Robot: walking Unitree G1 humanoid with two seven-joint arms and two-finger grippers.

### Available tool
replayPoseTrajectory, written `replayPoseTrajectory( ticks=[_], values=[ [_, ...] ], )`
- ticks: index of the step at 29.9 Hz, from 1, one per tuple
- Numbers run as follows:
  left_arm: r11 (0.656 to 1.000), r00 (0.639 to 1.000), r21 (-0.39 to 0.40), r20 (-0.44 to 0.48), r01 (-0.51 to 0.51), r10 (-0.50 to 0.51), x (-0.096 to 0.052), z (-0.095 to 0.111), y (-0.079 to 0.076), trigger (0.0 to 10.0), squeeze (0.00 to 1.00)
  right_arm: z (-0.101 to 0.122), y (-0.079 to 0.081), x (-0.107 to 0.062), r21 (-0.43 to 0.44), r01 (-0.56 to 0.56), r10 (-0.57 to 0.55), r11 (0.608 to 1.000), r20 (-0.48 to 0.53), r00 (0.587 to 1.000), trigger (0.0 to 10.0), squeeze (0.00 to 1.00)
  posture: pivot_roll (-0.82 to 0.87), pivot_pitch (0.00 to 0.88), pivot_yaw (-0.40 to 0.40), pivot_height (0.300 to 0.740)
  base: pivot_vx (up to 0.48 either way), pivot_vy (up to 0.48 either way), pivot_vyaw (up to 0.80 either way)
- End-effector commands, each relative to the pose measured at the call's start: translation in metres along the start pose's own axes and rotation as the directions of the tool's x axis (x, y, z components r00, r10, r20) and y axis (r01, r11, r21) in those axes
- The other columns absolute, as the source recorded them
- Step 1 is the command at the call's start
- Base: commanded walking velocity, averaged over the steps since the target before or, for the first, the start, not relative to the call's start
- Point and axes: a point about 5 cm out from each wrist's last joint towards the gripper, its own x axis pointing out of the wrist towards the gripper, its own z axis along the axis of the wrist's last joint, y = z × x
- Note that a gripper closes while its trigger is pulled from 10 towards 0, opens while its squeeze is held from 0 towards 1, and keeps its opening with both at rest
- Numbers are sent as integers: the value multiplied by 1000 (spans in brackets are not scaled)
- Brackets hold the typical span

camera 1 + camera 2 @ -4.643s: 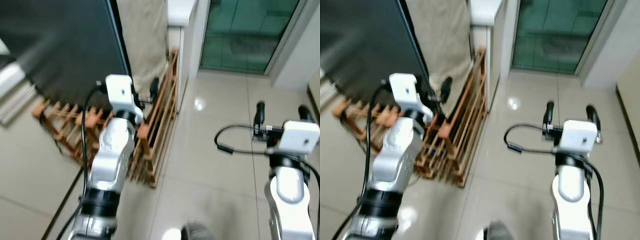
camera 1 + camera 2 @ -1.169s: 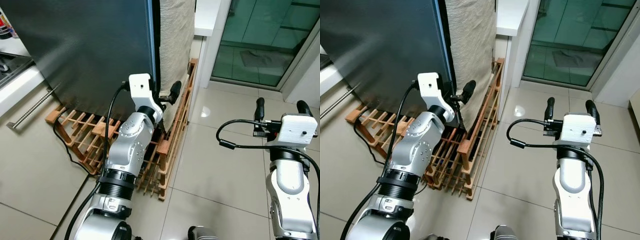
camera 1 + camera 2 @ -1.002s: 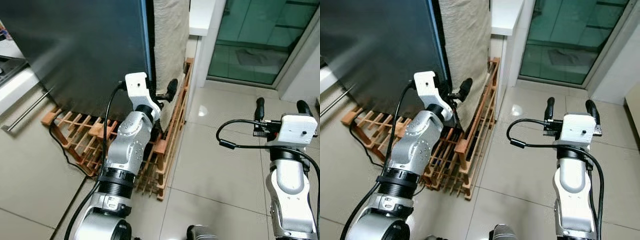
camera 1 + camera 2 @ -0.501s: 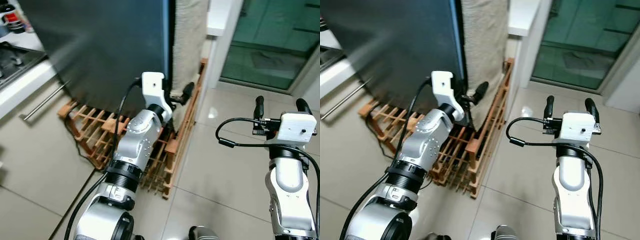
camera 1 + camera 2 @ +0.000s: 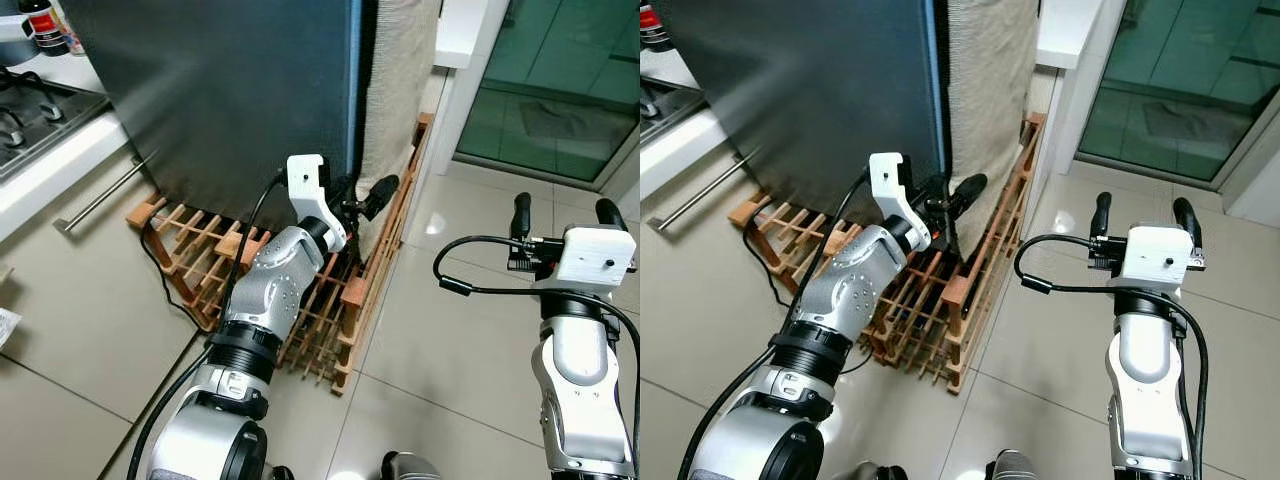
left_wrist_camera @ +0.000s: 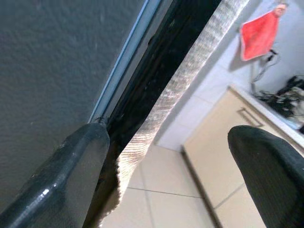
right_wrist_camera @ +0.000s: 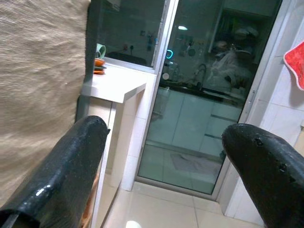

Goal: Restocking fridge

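The fridge [image 5: 220, 100] is a tall dark grey slab with a blue strip down its front edge and a beige woven panel [image 5: 400, 90] beside it. My left gripper [image 5: 365, 193] is raised to that edge low down, and it is open. One of its fingers [image 6: 71, 171] lies against the dark door seam, and the other stands free past the woven panel [image 6: 190, 80]. My right gripper [image 5: 563, 215] is held over the floor tiles to the right, open, with nothing between its fingers.
A wooden wine rack [image 5: 200, 250] lies on the floor at the fridge's foot, under my left arm, with a black cable beside it. A counter with a hob [image 5: 40, 110] and a bar handle is on the left. A glass door [image 5: 560, 100] is at the back right.
The whole picture has shifted, bringing the hob and counter into view on the left. My left gripper has moved and is now at the fridge's edge. The right arm has moved.
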Motion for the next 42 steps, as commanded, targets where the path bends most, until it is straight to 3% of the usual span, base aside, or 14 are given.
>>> replayPoseTrajectory(
  ticks=[1,7,11,15,18,23,25,28,29,34,42],
  values=[
    [963,966,-88,62,256,-251,23,0,-67,10000,0,-2,-1,-1,-8,7,-7,1000,-6,1000,10000,471,-246,105,75,732,0,0,0],
    [911,915,-88,67,402,-397,18,2,-81,10000,0,-2,-3,-1,-8,12,-12,1000,-5,1000,10000,471,-250,104,78,732,0,0,0],
    [903,905,-56,43,425,-423,13,0,-79,10000,0,-2,-3,-2,-9,14,-14,1000,-6,1000,10000,471,-251,103,77,732,0,0,0],
    [974,973,41,61,221,-224,4,9,-46,10000,0,-1,-4,0,-10,16,-16,1000,-3,1000,10000,467,-247,96,78,732,0,0,0],
    [990,984,106,144,89,-104,-13,31,-29,10000,0,4,-4,2,0,16,-16,1000,17,1000,10000,471,-240,92,79,732,0,0,0],
    [992,970,122,237,20,-48,-35,54,-23,10000,0,10,-4,5,6,11,-11,1000,36,999,10000,475,-225,92,71,732,0,0,0],
    [990,956,143,290,8,-50,-51,67,-28,10000,0,10,-5,9,3,4,-4,1000,40,999,10000,467,-207,105,56,732,0,0,0],
    [986,952,164,303,3,-53,-54,70,-33,10000,0,10,-4,10,4,-4,4,1000,39,999,10000,471,-198,119,45,732,0,0,0],
    [981,954,187,300,-41,-17,-53,69,-34,10000,0,10,-2,11,7,-17,17,1000,37,999,10000,467,-197,131,32,732,0,0,0],
    [929,940,268,295,-256,174,-48,58,-9,10000,0,9,-2,14,68,-8,7,998,10,1000,10000,471,-208,135,16,732,0,0,0],
    [893,942,337,253,-300,221,-53,46,-7,10000,0,5,-1,13,83,4,-2,997,-20,1000,10000,467,-214,118,28,732,0,0,0]
  ],
)
